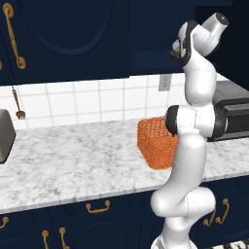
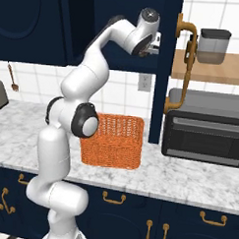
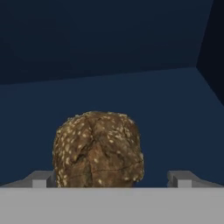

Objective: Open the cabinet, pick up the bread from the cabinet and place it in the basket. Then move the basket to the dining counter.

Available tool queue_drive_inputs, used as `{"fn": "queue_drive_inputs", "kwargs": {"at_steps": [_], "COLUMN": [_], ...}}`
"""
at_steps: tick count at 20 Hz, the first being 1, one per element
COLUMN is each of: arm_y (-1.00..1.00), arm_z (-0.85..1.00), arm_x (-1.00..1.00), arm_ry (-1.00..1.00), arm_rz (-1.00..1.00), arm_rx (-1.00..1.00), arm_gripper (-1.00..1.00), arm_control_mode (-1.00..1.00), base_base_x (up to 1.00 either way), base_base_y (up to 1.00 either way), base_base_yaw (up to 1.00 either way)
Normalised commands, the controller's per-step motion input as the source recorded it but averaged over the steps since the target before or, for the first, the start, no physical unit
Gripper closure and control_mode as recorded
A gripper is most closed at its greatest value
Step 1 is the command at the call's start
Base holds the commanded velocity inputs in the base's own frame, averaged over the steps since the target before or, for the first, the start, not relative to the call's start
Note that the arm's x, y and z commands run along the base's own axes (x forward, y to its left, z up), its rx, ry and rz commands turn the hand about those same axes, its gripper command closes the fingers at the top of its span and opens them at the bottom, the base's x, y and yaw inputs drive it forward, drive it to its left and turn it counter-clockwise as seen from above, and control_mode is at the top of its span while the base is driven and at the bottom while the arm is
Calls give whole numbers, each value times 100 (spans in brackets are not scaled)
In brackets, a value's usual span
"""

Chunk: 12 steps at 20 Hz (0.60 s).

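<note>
bread (image 3: 97, 148), golden-brown and speckled with pale seeds, is sitting on the dark navy floor inside the cabinet (image 2: 123, 28), and you are looking at it close up in the hand view. your gripper (image 3: 112, 178) is standing wide apart, one fingertip showing on each side of the loaf at the bottom of that view, with the bread lying between them; you cannot tell whether either tip is touching it. in the right base view your arm is reaching up into the open cabinet, whose door (image 2: 167, 69) with its long brass handle (image 2: 181, 70) is standing edge-on just beside the hand. the orange basket (image 2: 114, 141) is resting on the marble tabletop (image 2: 188, 178) below, just left of the dark grey oven (image 2: 205, 127). in the left base view the basket (image 1: 154, 141) is sitting partly behind your arm.
</note>
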Motion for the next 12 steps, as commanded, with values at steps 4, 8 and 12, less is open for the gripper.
{"fn": "queue_drive_inputs", "kwargs": {"at_steps": [4, 8, 12], "arm_y": [17, 27, 28], "arm_z": [-22, -25, -32], "arm_x": [0, 0, 0], "arm_ry": [-5, -6, -9], "arm_rz": [0, 0, 0], "arm_rx": [0, 0, 0], "arm_gripper": [-100, -100, -100], "arm_control_mode": [-100, -100, -100], "base_base_x": [0, 0, 0], "base_base_y": [0, 0, 0], "base_base_yaw": [0, 0, 0]}}
